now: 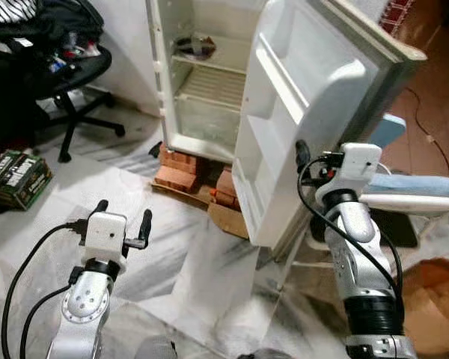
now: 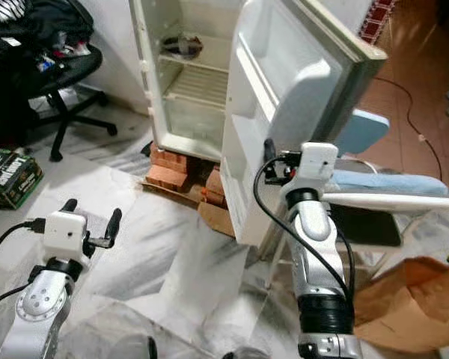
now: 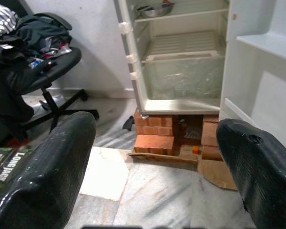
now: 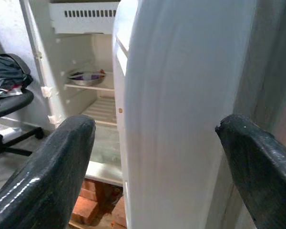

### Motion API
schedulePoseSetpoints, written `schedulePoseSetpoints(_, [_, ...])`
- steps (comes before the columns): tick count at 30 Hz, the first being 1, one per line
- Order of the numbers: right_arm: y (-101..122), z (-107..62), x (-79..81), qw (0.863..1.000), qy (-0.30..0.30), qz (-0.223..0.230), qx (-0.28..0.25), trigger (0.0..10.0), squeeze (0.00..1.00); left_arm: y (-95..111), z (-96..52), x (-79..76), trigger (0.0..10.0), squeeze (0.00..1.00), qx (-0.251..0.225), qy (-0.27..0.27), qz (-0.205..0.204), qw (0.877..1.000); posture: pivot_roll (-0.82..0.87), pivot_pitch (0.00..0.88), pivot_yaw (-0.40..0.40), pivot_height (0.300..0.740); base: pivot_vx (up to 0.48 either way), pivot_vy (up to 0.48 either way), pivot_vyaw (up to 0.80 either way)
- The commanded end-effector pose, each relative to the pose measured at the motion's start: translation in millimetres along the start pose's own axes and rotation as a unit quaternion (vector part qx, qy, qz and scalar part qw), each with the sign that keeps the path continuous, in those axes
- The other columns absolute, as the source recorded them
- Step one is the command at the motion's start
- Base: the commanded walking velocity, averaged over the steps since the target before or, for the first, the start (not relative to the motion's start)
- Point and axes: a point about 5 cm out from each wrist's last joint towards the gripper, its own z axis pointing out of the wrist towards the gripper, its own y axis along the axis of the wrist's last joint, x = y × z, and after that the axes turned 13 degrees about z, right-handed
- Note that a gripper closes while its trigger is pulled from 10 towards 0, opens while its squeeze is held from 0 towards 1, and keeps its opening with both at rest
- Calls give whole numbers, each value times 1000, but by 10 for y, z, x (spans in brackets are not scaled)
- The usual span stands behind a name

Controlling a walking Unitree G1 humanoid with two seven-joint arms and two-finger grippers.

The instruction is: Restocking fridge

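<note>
The right hand (image 4: 155,143) is raised, fingers spread wide around the fridge door (image 1: 314,97) edge; the left hand (image 1: 123,222) is low and open.

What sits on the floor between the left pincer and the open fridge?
Mostly bare marble floor, then the stack of red bricks propping up the fridge. The left pincer hangs open; the left wrist view shows this best.
</note>
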Motion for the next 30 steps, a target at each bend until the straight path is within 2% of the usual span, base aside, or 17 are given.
schedulePoseSetpoints(1, [-9, -18, -6, 1000, -4, 2, 0, 10000, 0, 5, -6, 13, 10000, 0, 1, 1, 2, 1000, 49, 103, -72, 740, 0, 0, 0])
schedulePoseSetpoints(7, [-20, -64, -18, 1000, -9, 1, -1, 10000, 0, 2, -2, 11, 10000, 0, 2, 1, 1, 1000, 47, 103, -70, 740, 0, 0, 0])
schedulePoseSetpoints(13, [-84, -206, -110, 1000, -25, 2, 16, 10000, 0, 5, 1, 13, 10000, 0, 4, 3, 1, 1000, 47, 102, -73, 740, 0, 0, 0])
schedulePoseSetpoints(17, [-156, -311, -182, 999, -29, -9, 40, 10000, 0, 3, -1, 14, 10000, 0, 4, 4, 1, 1000, 46, 101, -74, 740, 0, 0, 0])
schedulePoseSetpoints(19, [-250, -363, -238, 997, -23, 14, 77, 10000, 0, 6, 7, 12, 10000, 0, 5, 4, 1, 1000, 44, 103, -72, 740, 0, 0, 0])
schedulePoseSetpoints(23, [-250, -299, -330, 996, -39, -18, 82, 10000, 0, 12, 11, 9, 10000, 0, 5, 3, 1, 1000, 49, 108, -70, 740, 0, 0, 0])
schedulePoseSetpoints(25, [-196, -147, -403, 995, -53, -42, 76, 10000, 0, 16, 7, 16, 10000, 0, 6, 3, 3, 1000, 62, 113, -70, 740, 0, 0, 0])
schedulePoseSetpoints(27, [-157, -74, -430, 994, -59, -52, 71, 10000, 0, 16, 1, 21, 10000, 0, 6, 4, 5, 1000, 67, 114, -71, 740, 0, 0, 0])
schedulePoseSetpoints(29, [-48, 76, -475, 995, -69, -56, 53, 10000, 0, -9, -43, 49, 10000, 0, 12, 7, 8, 1000, 72, 116, -72, 740, 0, 0, 0])
schedulePoseSetpoints(30, [-48, 76, -475, 995, -69, -56, 53, 10000, 0, -9, -43, 49, 10000, 0, 12, 7, 8, 1000, 72, 116, -72, 740, 0, 0, 0])
